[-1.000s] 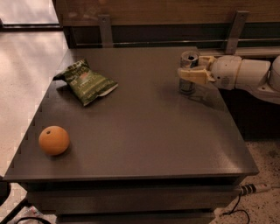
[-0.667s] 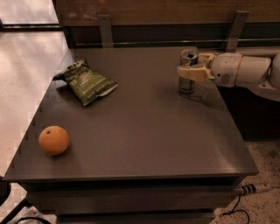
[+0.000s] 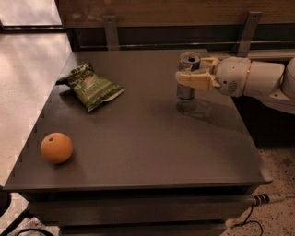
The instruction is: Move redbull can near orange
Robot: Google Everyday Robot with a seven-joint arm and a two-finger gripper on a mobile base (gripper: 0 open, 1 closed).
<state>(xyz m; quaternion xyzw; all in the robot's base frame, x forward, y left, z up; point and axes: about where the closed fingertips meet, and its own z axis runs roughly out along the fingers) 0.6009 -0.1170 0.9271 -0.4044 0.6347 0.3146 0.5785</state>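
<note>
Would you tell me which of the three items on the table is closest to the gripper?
The can, far right: the gripper has its jaws around it, while the orange and the snack bag sit far from it.

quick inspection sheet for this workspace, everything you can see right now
surface: dark grey table, flat, no spills seen
job's things: redbull can upright at the far right of the table; orange at the near left corner, far from the can
clutter: green snack bag lying flat at the far left, apart from both
grippers: hand reaches in from the right and is shut on the redbull can, fingers across its middle
cables: cable with a striped end below the table's near right corner
surroundings: wooden rail along the back, pale floor to the left; no people seen
</note>
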